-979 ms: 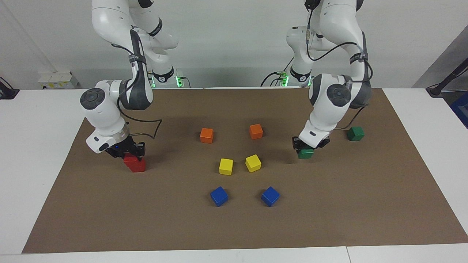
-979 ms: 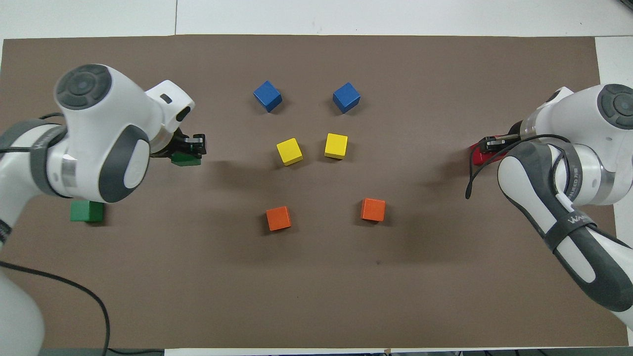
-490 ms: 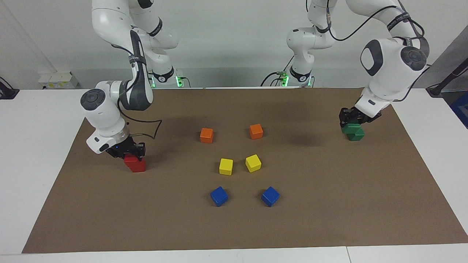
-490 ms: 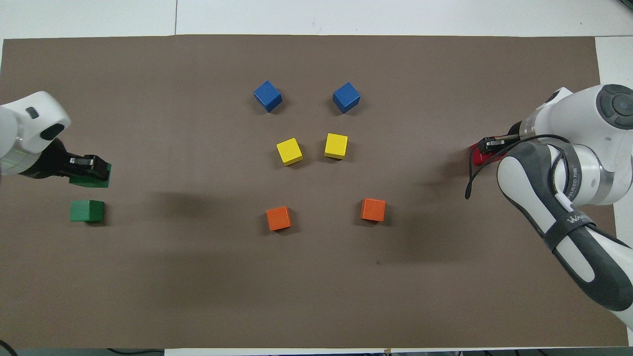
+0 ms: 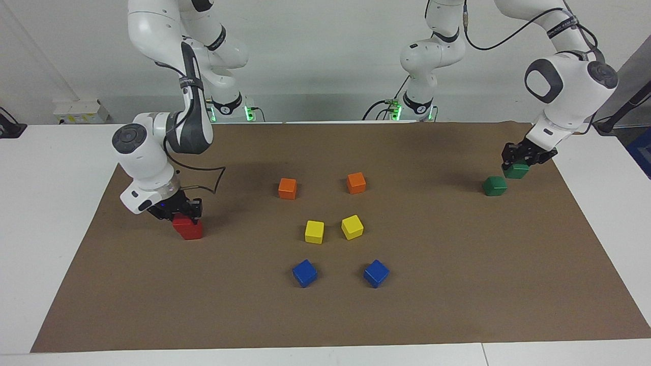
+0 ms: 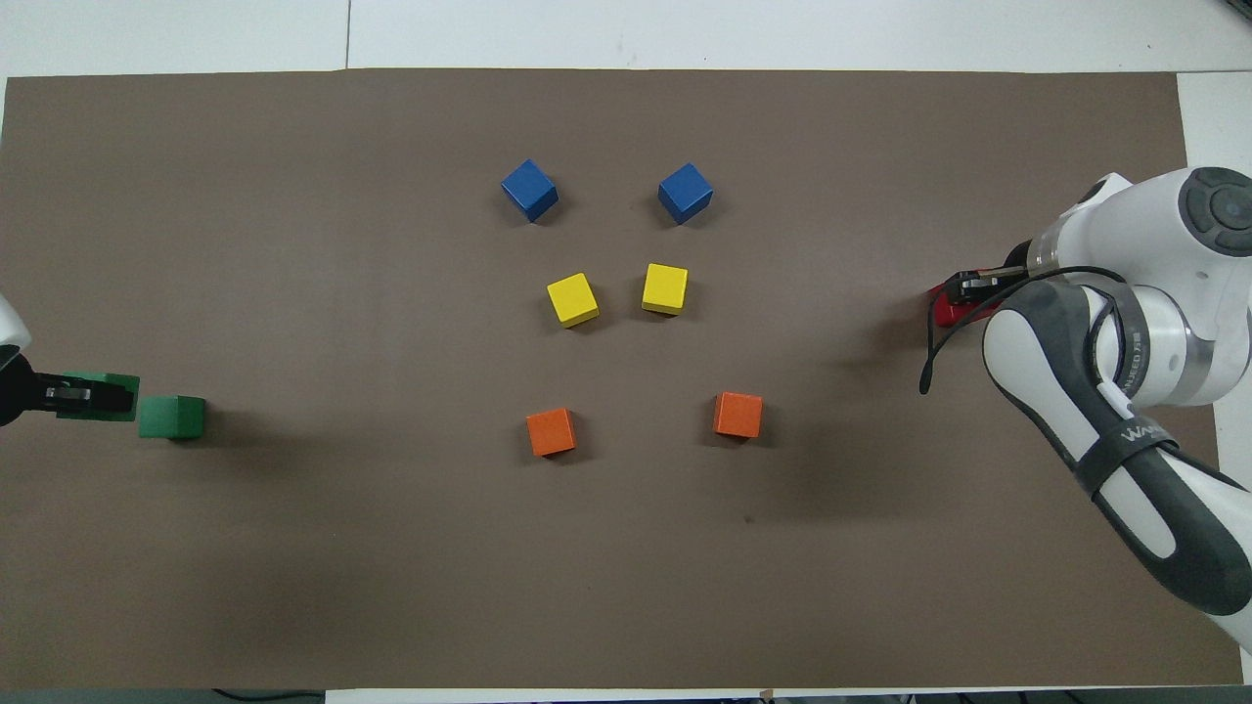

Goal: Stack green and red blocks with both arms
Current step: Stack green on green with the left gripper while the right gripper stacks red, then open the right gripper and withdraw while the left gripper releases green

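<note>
The right gripper [image 5: 183, 212] sits low over the brown paper-like mat [image 5: 325, 315] at the right arm's end of the table, its black fingers down on the upper of 2 red blocks [image 5: 187, 226], smooth plain cubes stacked 1 on the other; whether the fingers still clamp that cube or have let go cannot be told. In the overhead view only a sliver of red [image 6: 945, 305] shows beside this gripper [image 6: 968, 287]. At the left arm's end, the left gripper [image 5: 518, 161] is raised over the mat's edge with its fingers closed on 1 green block [image 5: 516, 171], held clear of the surface. The 2nd green block [image 5: 494, 185] rests on the mat just beside and below the held one, toward the table's middle, not touching it; the overhead view shows the same pair, held cube [image 6: 98, 396] with the gripper [image 6: 73, 395] on it, and resting cube [image 6: 171, 417]. Between the 2 grippers, well apart from both, lie 6 more matte cubes with crisp edges: 2 orange cubes [image 5: 287, 188], 2 yellow cubes [image 5: 314, 231] and 2 blue cubes [image 5: 304, 273], each pair side by side. The mat is flat and dull, laid on a white table [image 5: 51, 203].
</note>
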`<state>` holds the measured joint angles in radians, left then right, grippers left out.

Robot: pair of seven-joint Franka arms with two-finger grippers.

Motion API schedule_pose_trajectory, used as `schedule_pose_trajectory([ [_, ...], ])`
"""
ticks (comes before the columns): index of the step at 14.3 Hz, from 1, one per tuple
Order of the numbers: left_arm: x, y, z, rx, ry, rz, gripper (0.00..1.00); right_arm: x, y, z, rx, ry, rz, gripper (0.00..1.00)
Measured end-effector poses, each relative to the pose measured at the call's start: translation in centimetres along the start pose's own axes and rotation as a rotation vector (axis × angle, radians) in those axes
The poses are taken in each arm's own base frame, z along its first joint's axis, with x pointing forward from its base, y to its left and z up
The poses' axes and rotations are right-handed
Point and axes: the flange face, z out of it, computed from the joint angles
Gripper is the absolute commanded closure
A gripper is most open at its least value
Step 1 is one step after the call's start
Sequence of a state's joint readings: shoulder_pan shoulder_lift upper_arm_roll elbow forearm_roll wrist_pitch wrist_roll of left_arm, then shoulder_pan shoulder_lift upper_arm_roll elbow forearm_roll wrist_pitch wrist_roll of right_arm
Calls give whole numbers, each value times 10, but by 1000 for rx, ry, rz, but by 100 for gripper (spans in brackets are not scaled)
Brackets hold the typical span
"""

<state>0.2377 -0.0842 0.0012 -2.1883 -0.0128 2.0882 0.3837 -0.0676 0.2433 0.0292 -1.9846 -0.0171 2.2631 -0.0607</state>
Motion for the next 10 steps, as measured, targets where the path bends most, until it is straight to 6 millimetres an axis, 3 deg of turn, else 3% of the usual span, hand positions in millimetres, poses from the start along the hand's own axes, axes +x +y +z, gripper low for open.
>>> schedule_pose_trajectory([
  [7,-12,5,37,18,42,1,100,1,-1,-2,0,4,-2,0],
  [10,-14,5,42,19,43,0,100,9,-5,-33,-1,17,-10,0],
])
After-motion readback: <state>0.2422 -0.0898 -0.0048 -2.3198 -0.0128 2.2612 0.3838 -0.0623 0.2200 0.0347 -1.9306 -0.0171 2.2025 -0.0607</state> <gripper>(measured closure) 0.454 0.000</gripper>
